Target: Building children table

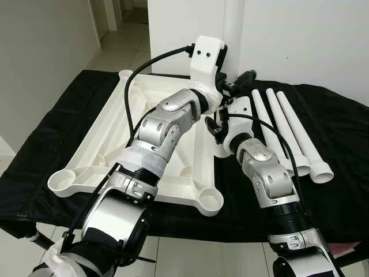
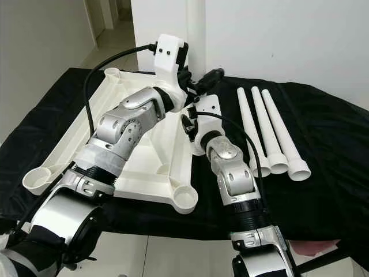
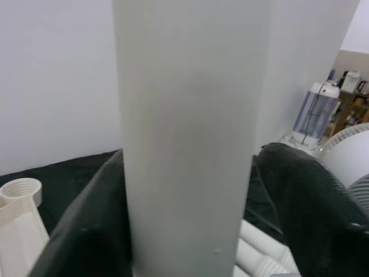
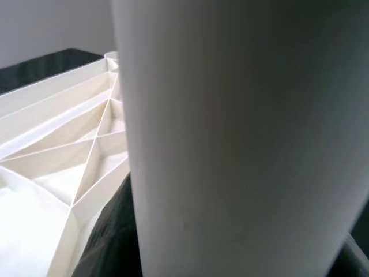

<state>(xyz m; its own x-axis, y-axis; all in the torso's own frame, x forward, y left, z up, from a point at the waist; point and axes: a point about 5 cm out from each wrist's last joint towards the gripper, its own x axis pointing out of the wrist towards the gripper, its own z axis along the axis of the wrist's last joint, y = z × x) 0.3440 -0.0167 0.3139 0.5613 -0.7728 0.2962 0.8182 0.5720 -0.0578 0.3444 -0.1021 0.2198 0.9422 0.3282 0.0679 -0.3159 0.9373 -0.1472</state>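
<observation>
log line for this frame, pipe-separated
step: fit leg | left gripper: shut on upright leg | right gripper: shut on same leg | tabletop: upside down | spare legs: three, on black cloth

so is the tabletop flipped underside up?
Yes. The tabletop lies on the black cloth ribs up, corner sockets open upward.

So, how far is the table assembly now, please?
Done: the tabletop lies upside down on the black cloth. In hand: one upright leg is held beside its right edge, with the left hand and right hand both closed around it; it is not seated. Left: three loose legs lie beside the tabletop, and all four corner sockets are empty.
</observation>
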